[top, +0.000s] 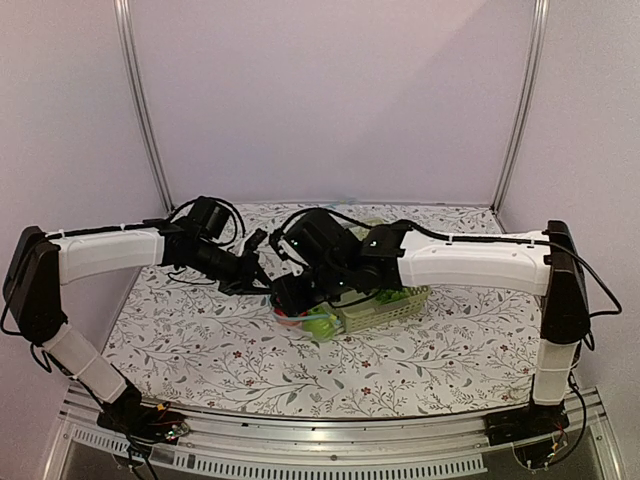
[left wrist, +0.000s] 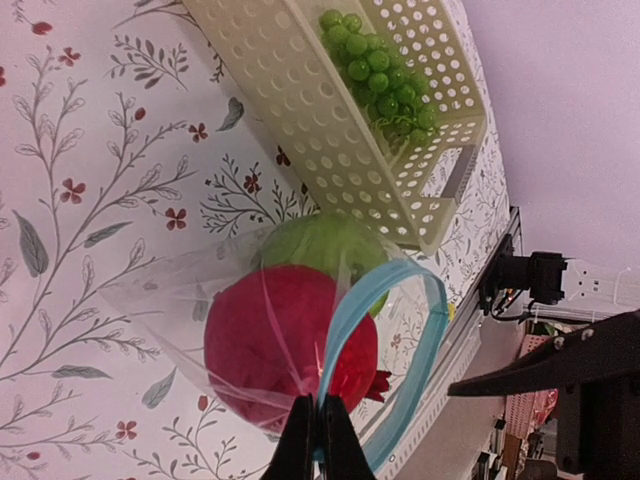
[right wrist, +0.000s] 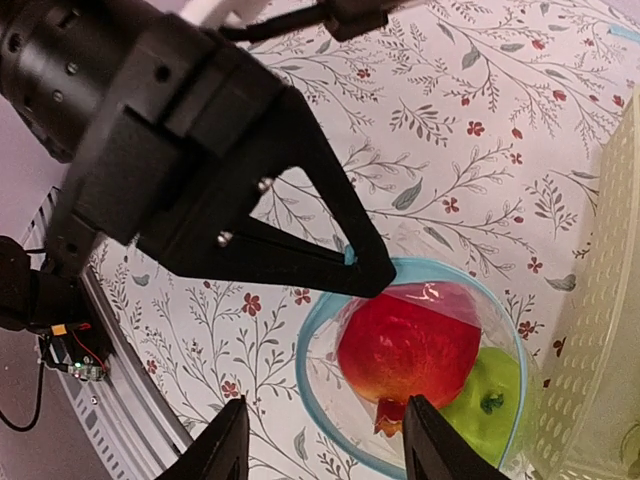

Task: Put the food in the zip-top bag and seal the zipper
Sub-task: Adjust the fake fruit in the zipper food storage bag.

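The clear zip-top bag [left wrist: 160, 290] lies on the floral table beside the basket, its mouth held open in a loop. Inside it sit the food: a round red fruit [left wrist: 270, 340] [right wrist: 405, 345] and a green apple [left wrist: 325, 250] [right wrist: 490, 395] behind it. My left gripper [left wrist: 320, 405] [top: 262, 272] is shut on the light blue zipper [left wrist: 354, 309] [right wrist: 301, 356] at the mouth's edge. Just above the bag mouth hangs my right gripper [right wrist: 325, 445] [top: 295, 300], open, holding nothing, with the red fruit's tip below the gap.
A cream perforated basket [left wrist: 330, 110] [top: 385, 305] stands right behind the bag and holds a bunch of green grapes [left wrist: 385, 70]. The floral tablecloth [top: 200, 340] spreads to the left and front. The table's metal front rail [top: 330, 440] runs along the near edge.
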Motion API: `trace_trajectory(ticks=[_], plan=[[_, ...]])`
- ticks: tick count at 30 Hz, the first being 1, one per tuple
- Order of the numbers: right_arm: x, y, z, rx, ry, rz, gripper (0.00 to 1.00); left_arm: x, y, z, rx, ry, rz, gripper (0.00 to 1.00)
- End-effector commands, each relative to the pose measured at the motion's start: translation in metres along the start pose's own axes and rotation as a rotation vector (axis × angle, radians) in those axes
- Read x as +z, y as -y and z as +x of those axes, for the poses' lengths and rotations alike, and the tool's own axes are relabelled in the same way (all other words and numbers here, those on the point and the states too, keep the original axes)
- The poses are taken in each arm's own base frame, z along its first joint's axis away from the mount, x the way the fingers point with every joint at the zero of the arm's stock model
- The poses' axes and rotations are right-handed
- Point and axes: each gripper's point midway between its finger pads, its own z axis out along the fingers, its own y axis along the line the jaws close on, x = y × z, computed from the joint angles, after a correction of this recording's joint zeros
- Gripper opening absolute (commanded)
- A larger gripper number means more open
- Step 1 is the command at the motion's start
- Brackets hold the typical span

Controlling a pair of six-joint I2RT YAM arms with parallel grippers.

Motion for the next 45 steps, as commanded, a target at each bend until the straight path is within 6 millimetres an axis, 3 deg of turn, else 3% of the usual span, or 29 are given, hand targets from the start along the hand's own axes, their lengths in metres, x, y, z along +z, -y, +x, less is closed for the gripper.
trace_trajectory(ticks=[1,13,23,35,40,45], plan=[[0.026,0.016,0.030,0.023,-0.092,0.073,0.50,-0.008,0.007,-0.010,0.015,0.032,0.021,0.00],[0.047,0.037,0.035,0.028,-0.110,0.198,0.44,-0.008,0.009,-0.008,0.015,0.026,0.031,0.00],[0.058,0.043,0.020,0.024,-0.072,0.233,0.43,-0.008,0.012,-0.008,0.015,0.027,0.045,0.00],[0.098,0.062,0.056,0.017,-0.164,0.278,0.42,-0.012,0.014,-0.009,0.017,0.043,0.044,0.00],[0.089,0.061,0.046,0.014,-0.141,0.273,0.43,-0.012,0.011,-0.007,0.010,0.045,0.034,0.00],[0.050,0.035,0.015,-0.004,-0.079,0.161,0.50,-0.012,-0.003,-0.009,-0.027,0.054,0.018,0.00]])
